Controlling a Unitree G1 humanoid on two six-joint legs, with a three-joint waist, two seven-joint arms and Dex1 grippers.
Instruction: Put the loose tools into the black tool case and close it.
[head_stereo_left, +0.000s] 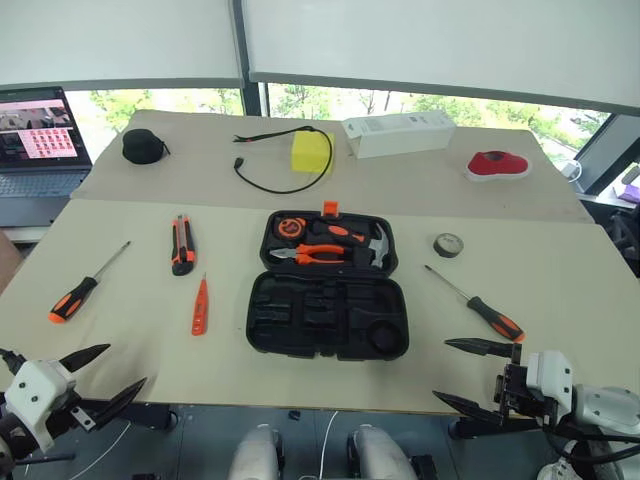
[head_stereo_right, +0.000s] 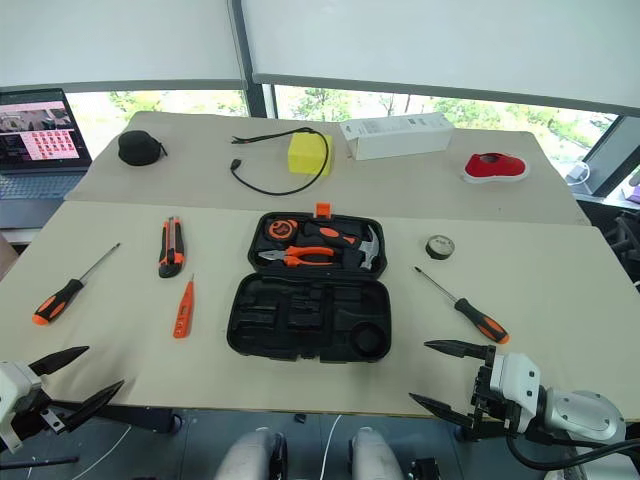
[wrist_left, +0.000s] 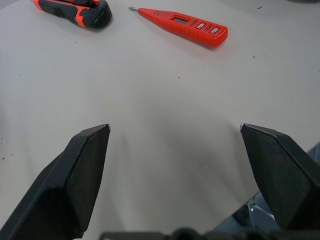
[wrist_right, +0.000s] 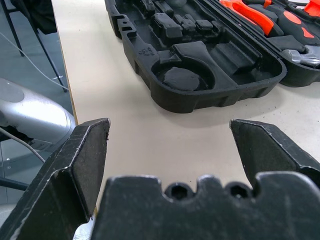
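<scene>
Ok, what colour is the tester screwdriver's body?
Orange tester screwdriver, clearest in the left wrist view.

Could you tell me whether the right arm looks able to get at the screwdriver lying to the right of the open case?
Probably yes: the screwdriver lies on bare table just ahead of the open right gripper, with nothing between them.

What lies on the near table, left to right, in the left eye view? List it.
Left screwdriver → utility knife → tester screwdriver → black tool case → tape roll → right screwdriver.
</scene>
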